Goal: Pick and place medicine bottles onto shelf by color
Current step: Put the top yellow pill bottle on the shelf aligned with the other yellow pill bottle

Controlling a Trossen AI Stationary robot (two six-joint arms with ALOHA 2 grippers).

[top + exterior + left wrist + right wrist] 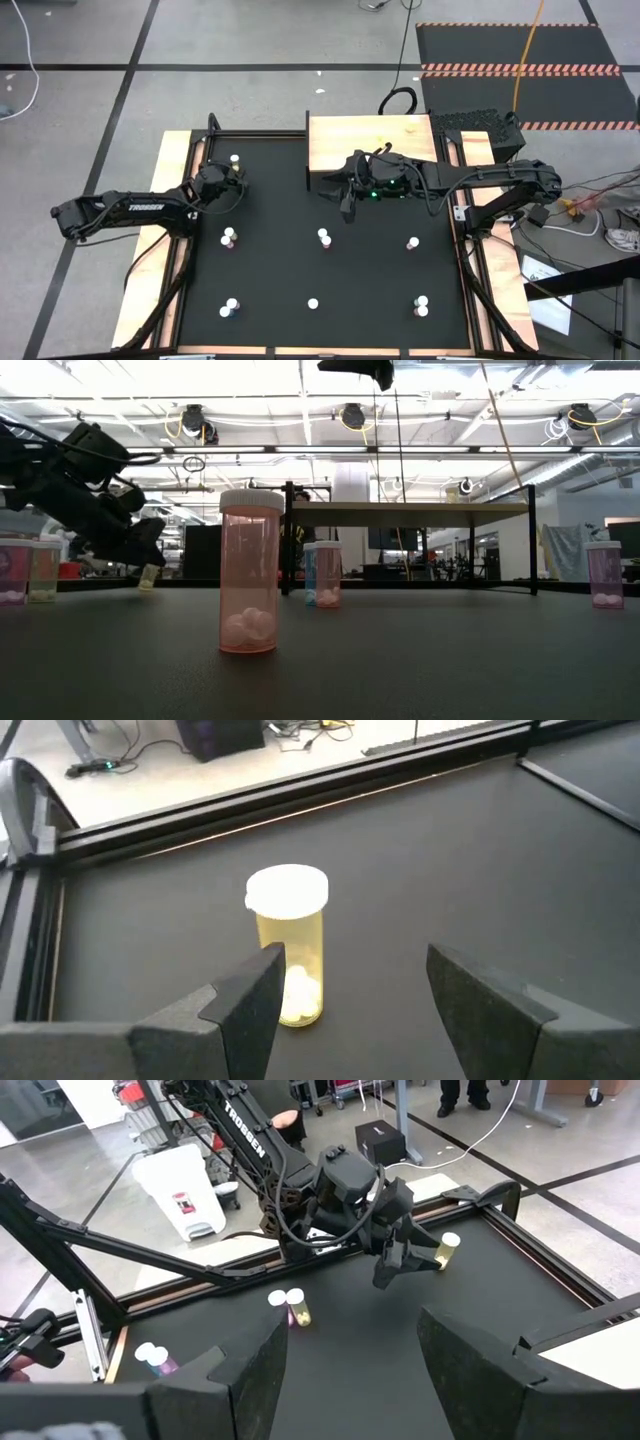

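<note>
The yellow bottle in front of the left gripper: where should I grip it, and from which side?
Grip the yellow bottle on its tinted body just below the white cap. It stands upright with bare table around it, so come in level from where the left gripper already is. The fingers are open but the bottle sits off-centre, so centre it first.

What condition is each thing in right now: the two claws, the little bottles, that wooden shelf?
left gripper: open, low over the table, fingers either side of the line to the yellow bottle, not touching it.
right gripper: open, holding nothing, raised beside the shelf.
yellow bottle: upright, capped, on the table.
pink bottle: upright, capped, pills inside.
blue bottle: upright, capped.
shelf: no bottles visible on it.
</note>
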